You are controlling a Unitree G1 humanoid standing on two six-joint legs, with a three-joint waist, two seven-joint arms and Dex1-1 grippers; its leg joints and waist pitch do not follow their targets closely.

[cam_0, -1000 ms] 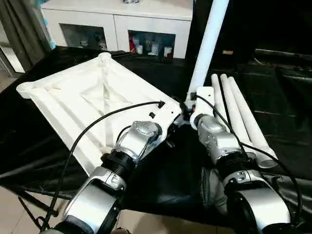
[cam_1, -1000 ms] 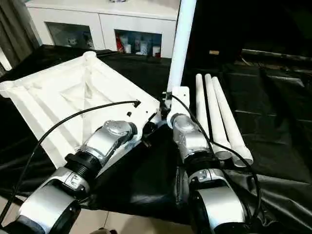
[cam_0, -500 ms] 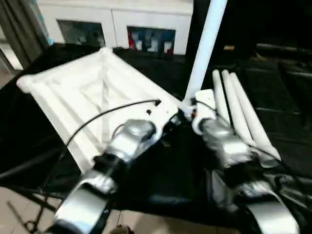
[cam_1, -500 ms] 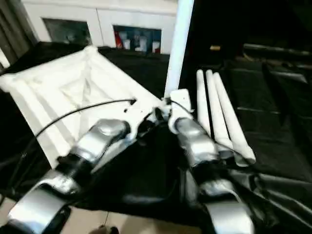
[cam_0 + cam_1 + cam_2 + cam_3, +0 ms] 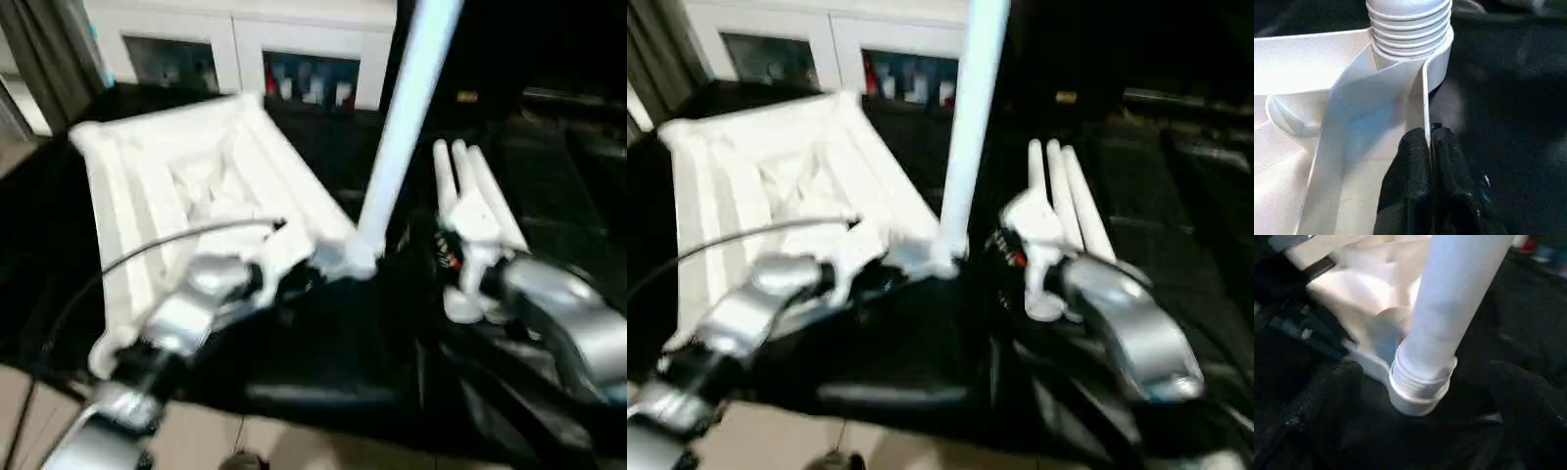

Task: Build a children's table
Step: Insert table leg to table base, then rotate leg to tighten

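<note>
Since a second before, the right gripper (image 5: 1415, 382) had let go of the upright leg (image 5: 402, 127) and drawn back from it toward the loose legs, its black fingers (image 5: 1528, 396) spread wide on either side of the leg's foot and holding nothing. The left gripper (image 5: 1431, 142) had kept its pinch, its two fingertips pressed together on a thin rib of the table top (image 5: 186, 176) just beside the corner socket (image 5: 1418, 399).

With that socket as the landmark: the upright leg stood in it, with several turns of thread showing above the collar, so by my reckoning it was not yet screwed home. The table top lay upside down on the black cloth (image 5: 323, 362), stretching away from the socket toward the white cabinet (image 5: 245, 49). Three loose legs (image 5: 1058, 186) lay side by side on the cloth, near the socket on the right arm's side.

As a judgement, the whole table looked light, hollow plastic: stiff enough in the tubes, but the ribs thin and a little springy, and every surface smooth and likely to slip under a hard pad. The leg would be best taken low, close above the threads, where a twist carries straight into the socket and does not lever the tall tube sideways. The top would be best steadied at a rib or rim next to the socket, as the left gripper had it, because so light a top could otherwise turn with the leg.
</note>
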